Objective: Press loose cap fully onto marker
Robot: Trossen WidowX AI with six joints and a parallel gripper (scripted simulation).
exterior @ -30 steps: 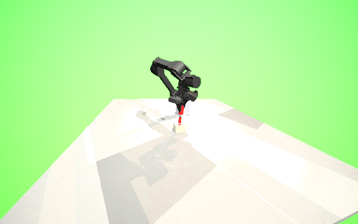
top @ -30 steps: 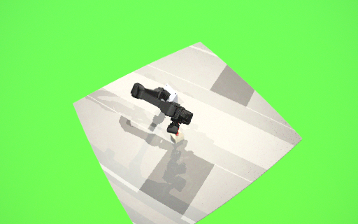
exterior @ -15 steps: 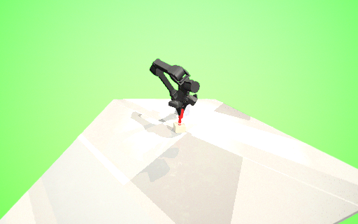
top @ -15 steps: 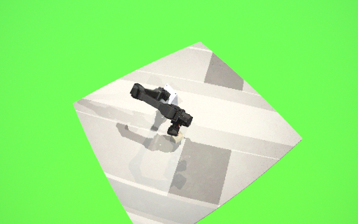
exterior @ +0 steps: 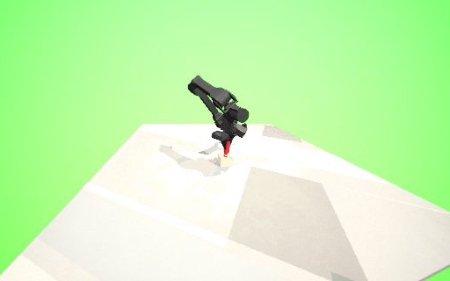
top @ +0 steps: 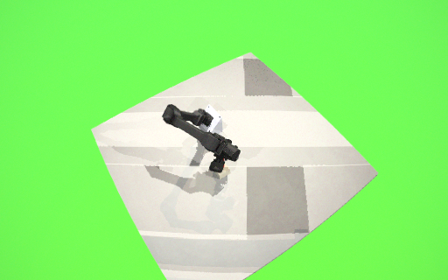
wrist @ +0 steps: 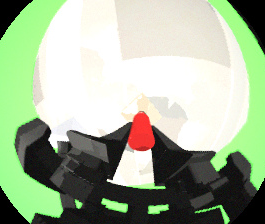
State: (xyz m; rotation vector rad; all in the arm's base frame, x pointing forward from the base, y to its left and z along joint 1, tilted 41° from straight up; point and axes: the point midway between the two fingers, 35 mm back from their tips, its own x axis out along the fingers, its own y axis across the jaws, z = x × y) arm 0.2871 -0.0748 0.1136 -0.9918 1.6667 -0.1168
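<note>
While the gripper grips the red cap, the arm bends overhead.

From above, the pale holder block peeks out at the gripper's five o'clock.

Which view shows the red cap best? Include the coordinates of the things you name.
The wrist view: the red cap [wrist: 142, 134] appears large, between the gripper's fingers. The exterior view shows a narrow red column without a clear cap boundary; the top view, no red at all.
</note>
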